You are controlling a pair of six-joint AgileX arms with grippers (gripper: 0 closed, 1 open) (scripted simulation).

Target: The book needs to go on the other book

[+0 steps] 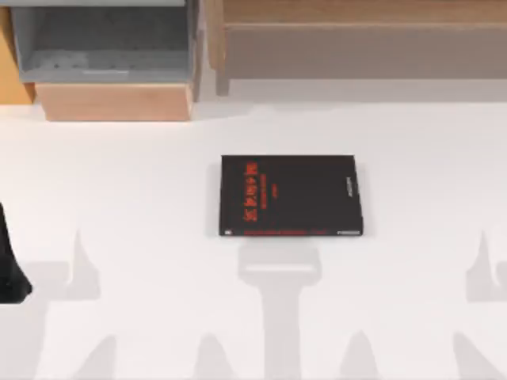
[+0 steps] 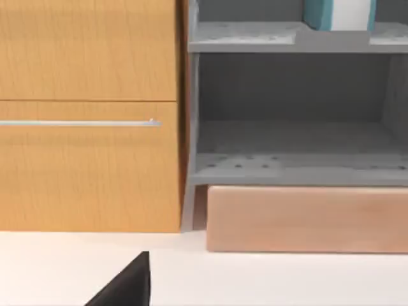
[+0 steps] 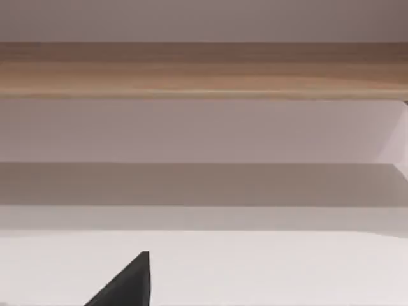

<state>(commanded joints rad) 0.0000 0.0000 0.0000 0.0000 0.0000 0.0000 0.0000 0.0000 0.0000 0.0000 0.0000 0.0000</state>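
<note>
Task not begun: thick teal-blue book [image 2: 338,14] is seen standing on the upper grey shelf [image 2: 255,37], flat black red-lettered book [image 1: 290,195] lies mid-worktop [image 1: 412,301], untouched; finger state cannot be told.

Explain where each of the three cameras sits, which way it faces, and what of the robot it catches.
Top view: above the table, looking down at the black book at its middle; the left arm shows at the left edge.
Left wrist view: on the left arm, facing the grey shelf unit and wooden drawer front; the teal-blue book stands on an upper shelf; a dark gripper part shows.
Right wrist view: on the right arm, facing the long wooden shelf; a dark gripper part shows.
Shared: top and left wrist views both show the grey shelf unit.
</note>
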